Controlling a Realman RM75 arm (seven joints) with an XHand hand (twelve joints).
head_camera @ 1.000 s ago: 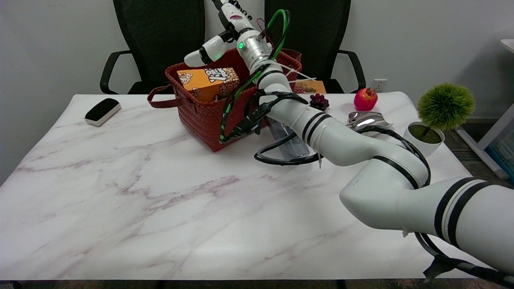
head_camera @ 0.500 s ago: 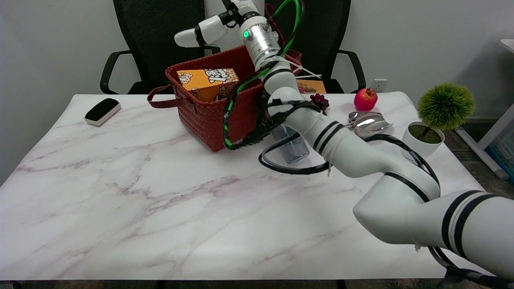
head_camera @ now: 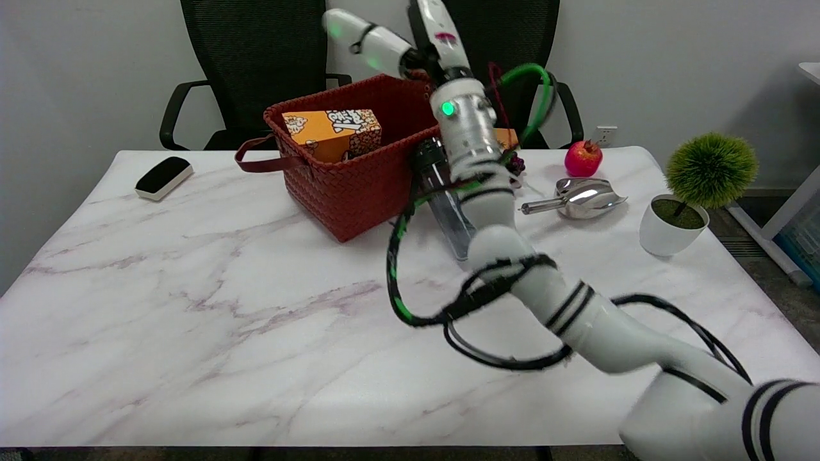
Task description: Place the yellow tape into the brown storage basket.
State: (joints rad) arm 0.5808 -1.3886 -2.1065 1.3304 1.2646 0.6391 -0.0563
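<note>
The right hand [head_camera: 410, 38] is raised above the far rim of the brown storage basket [head_camera: 359, 186], partly cut off by the top edge of the head view and somewhat blurred. Its visible white fingers [head_camera: 359, 35] are spread apart and nothing shows between them, so it reads as wide and empty, though the cropped part cannot be checked. The yellow tape is not visible anywhere on the tabletop [head_camera: 224, 307]; judging by that and by the hand's position, it most likely lies inside the basket, hidden behind the woven wall or the orange popcorn box [head_camera: 330, 131], but this cannot be confirmed. The step in hand looks like the retreat after the drop. The next move calls for drawing the arm clear toward the near right without the dangling cables [head_camera: 403, 282] catching the basket rim or knocking the clear plastic bottle [head_camera: 442, 198] that stands just beside the basket, close under the forearm.
</note>
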